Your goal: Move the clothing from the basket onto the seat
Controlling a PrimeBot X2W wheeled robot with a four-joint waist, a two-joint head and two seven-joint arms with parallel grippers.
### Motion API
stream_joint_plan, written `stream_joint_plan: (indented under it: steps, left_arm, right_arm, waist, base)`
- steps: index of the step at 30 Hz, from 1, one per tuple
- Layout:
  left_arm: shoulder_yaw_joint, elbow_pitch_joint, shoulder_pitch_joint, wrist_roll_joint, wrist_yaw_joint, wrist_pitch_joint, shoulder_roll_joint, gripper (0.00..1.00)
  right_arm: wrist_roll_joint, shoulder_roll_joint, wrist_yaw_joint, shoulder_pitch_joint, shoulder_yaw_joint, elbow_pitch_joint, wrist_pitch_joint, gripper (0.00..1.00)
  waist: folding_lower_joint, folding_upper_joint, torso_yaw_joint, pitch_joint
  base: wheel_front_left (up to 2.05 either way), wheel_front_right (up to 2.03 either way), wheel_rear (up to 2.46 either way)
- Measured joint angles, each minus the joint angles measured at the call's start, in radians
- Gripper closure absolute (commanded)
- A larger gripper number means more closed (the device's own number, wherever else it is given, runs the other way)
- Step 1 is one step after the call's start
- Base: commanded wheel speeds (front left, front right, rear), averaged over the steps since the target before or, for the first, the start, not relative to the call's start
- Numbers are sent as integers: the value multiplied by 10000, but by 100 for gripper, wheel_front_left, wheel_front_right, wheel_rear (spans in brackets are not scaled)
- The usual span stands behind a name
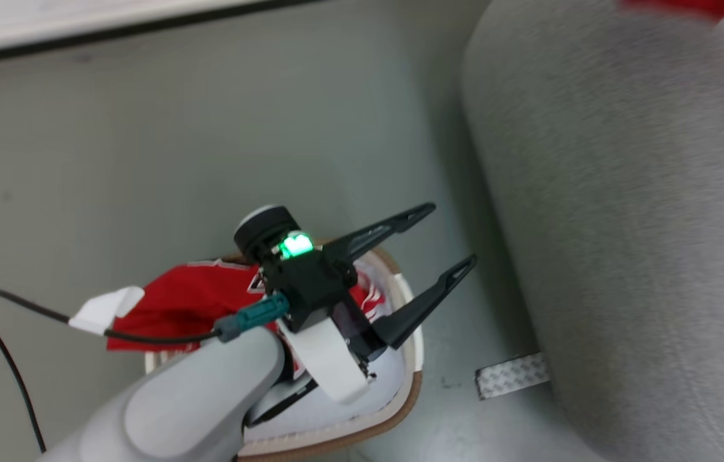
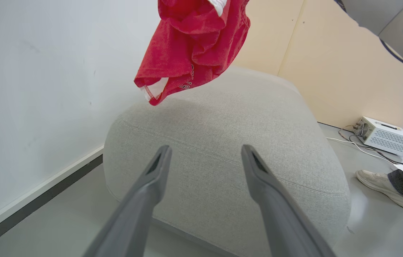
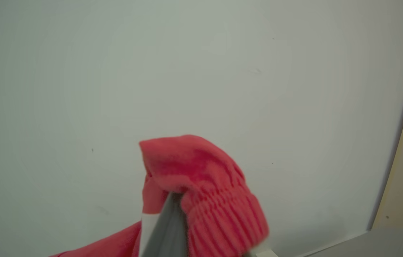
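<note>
The right gripper (image 3: 173,200) is clamped on a red garment (image 3: 201,171) by its ribbed band; in the left wrist view that garment hangs at 12 o'clock over the seat (image 2: 223,142). The left gripper (image 1: 450,233) stands wide and empty above the basket (image 1: 414,385), a red jersey (image 1: 182,301) at its 8 o'clock, the seat at 3 o'clock.

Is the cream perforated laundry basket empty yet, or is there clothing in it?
Not empty: a red white-trimmed garment lies in the cream basket, spilling over its brown rim, beneath the open left gripper.
</note>
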Motion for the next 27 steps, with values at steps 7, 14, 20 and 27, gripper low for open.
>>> stream_joint_plan:
  steps: [7, 14, 20, 27]
  left_arm:
    - [330, -213, -523, -138, -35, -17, -67, 0]
    - [424, -127, -138, -104, -38, -17, -94, 0]
    - [922, 102, 300, -92, -40, -25, 123, 0]
    - [2161, 447, 1391, -88, -38, -25, 238, 0]
  right_arm:
    - [-2554, -182, 0, -1300, -2343, 604, 993, 100]
    - [-4366, 976, 2, 560, -4949, 1584, 435, 72]
    - [-4725, 1868, 2, 1431, -5302, 2220, -834, 0]
    - [-4029, 2165, 2, 3112, -4107, 2025, -2082, 0]
  waist:
    - [1, 0, 909, 1363]
    - [0, 0, 1650, 2034]
    - [0, -1, 1541, 1872]
    - [-1, -1, 1246, 998]
  base:
    - [0, 0, 0]
    - [0, 0, 0]
    - [0, 0, 0]
    - [0, 0, 0]
